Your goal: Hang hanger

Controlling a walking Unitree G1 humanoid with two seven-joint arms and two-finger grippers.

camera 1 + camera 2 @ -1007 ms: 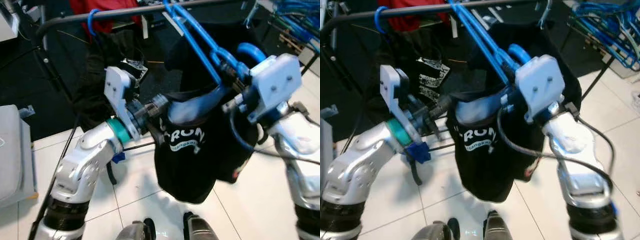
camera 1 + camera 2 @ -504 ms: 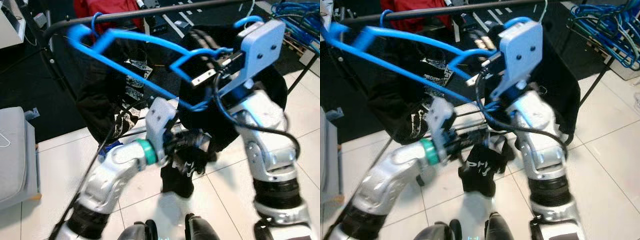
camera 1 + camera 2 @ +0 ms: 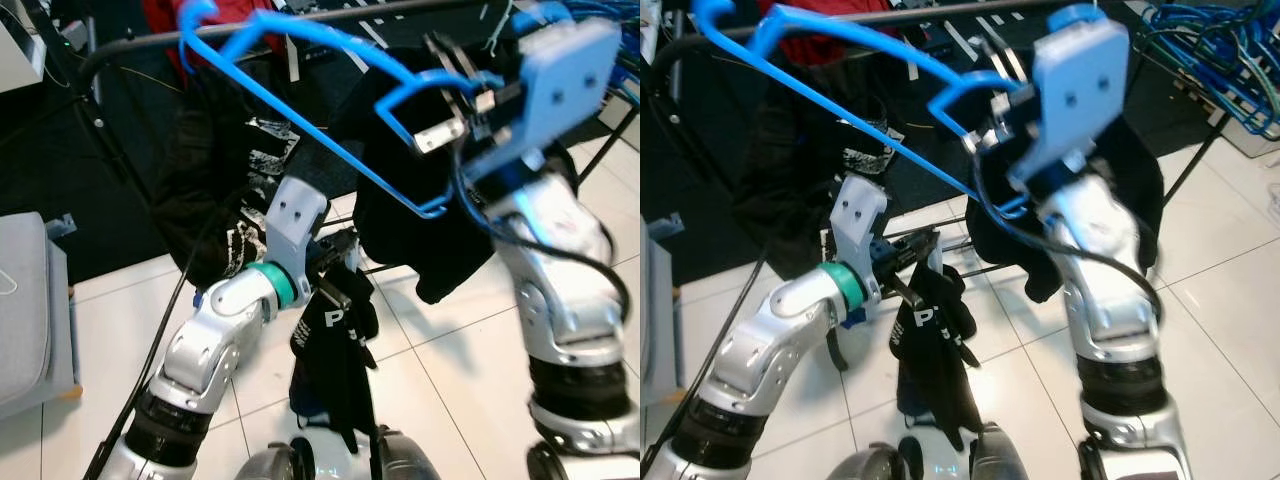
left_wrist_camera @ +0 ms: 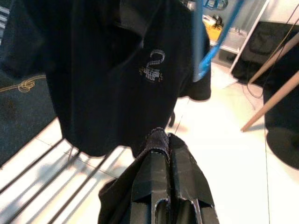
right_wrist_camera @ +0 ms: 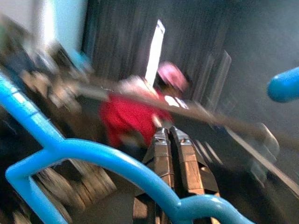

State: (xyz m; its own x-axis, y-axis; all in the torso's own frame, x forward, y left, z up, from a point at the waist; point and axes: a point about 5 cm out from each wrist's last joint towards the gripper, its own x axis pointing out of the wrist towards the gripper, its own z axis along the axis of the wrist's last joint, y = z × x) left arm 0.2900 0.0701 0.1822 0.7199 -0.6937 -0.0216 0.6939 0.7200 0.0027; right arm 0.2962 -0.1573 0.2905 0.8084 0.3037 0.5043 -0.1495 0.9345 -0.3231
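Observation:
My right gripper (image 3: 447, 112) is raised high and shut on the neck of a blue hanger (image 3: 330, 60). The hanger is bare and tilted, and its hook (image 3: 193, 14) is up by the black rail (image 3: 900, 14); whether it touches I cannot tell. In the right wrist view the shut fingers (image 5: 170, 154) sit behind the blue bar (image 5: 107, 158). Lower down, my left gripper (image 3: 338, 292) is shut on a black printed T-shirt (image 3: 335, 370) that hangs limp toward the floor. The left wrist view has black cloth bunched at the fingertips (image 4: 161, 154).
Black garments (image 3: 215, 190) hang on the rail, and a red one (image 3: 805, 45) is behind it. A heap of blue hangers (image 3: 1210, 50) lies at the far right. A grey box (image 3: 25, 300) stands at the left on the white tiled floor (image 3: 470, 390).
The T-shirt has come off the hanger and now dangles from my left gripper, lower down. My right gripper has swung the bare hanger up, its hook toward the rail.

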